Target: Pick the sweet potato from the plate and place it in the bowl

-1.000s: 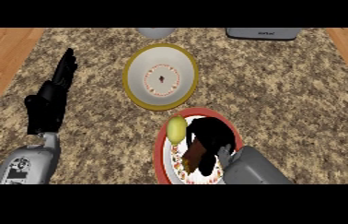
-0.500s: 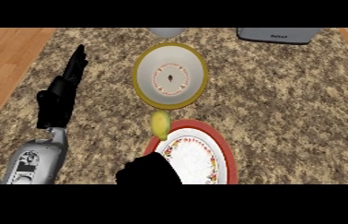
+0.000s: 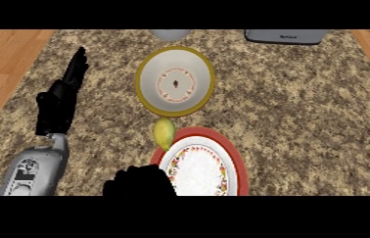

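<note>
Lemon (image 3: 164,132) rests at plate (image 3: 236,159) rim, beyond right hand (image 3: 141,183), state untellable.

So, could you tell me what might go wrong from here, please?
The lemon lies on the plate's far rim, next to the bowl; a nudge could roll it onto the counter. The right hand is at the plate's near-left edge, holding the sweet potato, so carrying it over may bump plate or bowl.
</note>
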Motion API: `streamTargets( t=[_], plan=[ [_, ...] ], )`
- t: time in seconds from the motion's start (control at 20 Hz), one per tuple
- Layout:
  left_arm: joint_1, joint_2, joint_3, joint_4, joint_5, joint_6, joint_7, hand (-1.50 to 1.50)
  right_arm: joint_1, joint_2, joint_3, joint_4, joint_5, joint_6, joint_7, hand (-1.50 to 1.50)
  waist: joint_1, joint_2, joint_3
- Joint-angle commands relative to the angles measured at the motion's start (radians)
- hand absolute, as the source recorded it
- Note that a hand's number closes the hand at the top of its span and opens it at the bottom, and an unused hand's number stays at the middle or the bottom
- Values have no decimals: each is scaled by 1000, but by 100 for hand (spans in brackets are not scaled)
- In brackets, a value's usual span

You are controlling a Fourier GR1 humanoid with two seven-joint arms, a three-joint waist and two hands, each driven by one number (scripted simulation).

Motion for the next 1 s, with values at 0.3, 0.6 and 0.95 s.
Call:
streamTargets(
  t=[0.3,0.6,0.95],
  plan=[
    [-6,-19,-5,7,-15,18,-8,0,-219,2,-61,159,27,-292,202,150,-3,13,1],
    [-21,-15,-7,-28,-18,11,37,0,-346,2,-186,355,-51,-406,98,150,-4,19,2],
    [28,-23,0,-26,-11,7,-25,0,-436,3,-311,666,-115,-466,-120,150,-12,24,2]
  ],
)
